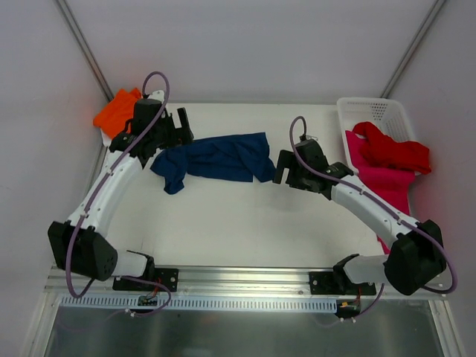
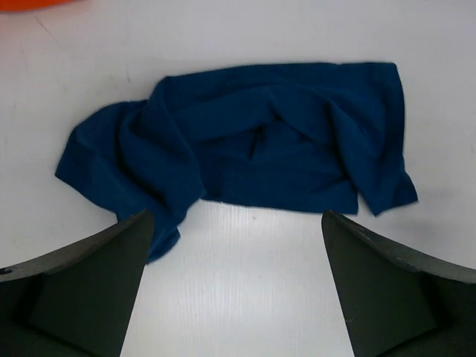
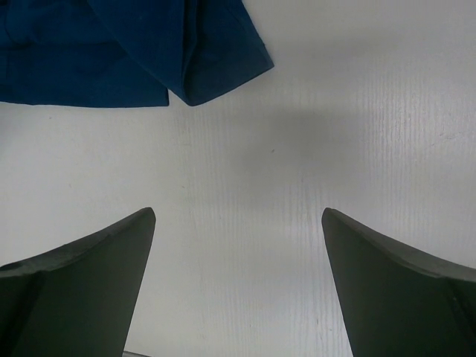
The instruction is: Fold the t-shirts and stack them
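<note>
The navy blue t-shirt lies crumpled in the middle of the white table, its print hidden; it also shows in the left wrist view and at the top left of the right wrist view. The orange t-shirt is bunched at the back left corner. The red t-shirt lies on the magenta-pink t-shirt at the right. My left gripper is open and empty at the navy shirt's left end. My right gripper is open and empty just right of the shirt.
A white plastic mesh basket stands at the back right, the red and pink shirts draped over it. White walls close in the back and sides. A metal rail runs along the near edge.
</note>
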Robot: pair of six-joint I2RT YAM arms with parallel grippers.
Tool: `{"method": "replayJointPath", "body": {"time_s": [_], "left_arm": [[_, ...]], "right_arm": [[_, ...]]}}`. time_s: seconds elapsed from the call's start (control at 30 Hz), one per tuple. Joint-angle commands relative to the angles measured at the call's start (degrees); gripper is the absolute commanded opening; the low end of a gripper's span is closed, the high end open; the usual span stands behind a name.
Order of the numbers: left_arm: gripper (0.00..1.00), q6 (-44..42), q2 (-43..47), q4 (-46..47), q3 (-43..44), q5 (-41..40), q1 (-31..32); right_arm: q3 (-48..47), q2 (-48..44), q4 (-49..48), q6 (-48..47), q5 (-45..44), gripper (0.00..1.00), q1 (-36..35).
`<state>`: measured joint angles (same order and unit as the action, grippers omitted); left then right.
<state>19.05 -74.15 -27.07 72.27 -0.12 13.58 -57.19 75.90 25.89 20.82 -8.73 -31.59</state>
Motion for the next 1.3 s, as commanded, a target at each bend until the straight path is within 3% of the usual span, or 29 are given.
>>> {"method": "replayJointPath", "body": {"time_s": [0.0, 0.2, 0.43, 0.93, 1.13, 1.17, 1.27], "left_arm": [[0.97, 0.1, -6.7, 0.3, 5.4, -8.9, 0.5], [0.96, 0.7, -18.0, 0.1, 8.5, -18.1, 0.5], [0.92, 2.5, -24.6, 0.2, 8.1, -18.6, 0.5], [0.82, 1.9, -28.3, 0.3, 8.5, -20.3, 0.5], [0.65, 1.4, -29.3, 0.3, 8.9, -19.9, 0.5], [0.56, 1.4, -29.5, 0.2, 9.1, -19.9, 0.5], [0.41, 1.3, -29.8, 0.1, 9.3, -19.9, 0.5]], "right_arm": [[-0.3, -3.0, -0.1, -0.6, -0.2, 0.99, 0.1], [1.4, -5.2, 0.1, -1.4, 0.2, 0.99, 0.0], [2.6, -6.0, 0.8, -2.5, -0.4, 0.99, 0.1], [7.4, -7.3, -0.1, -1.6, -1.5, 0.99, 0.1], [8.1, -7.8, -0.1, -1.0, -1.4, 1.00, 0.1], [8.4, -7.8, -0.1, -0.8, -1.5, 0.99, 0.1], [8.8, -7.9, 0.0, -0.6, -1.5, 1.00, 0.1]]}}
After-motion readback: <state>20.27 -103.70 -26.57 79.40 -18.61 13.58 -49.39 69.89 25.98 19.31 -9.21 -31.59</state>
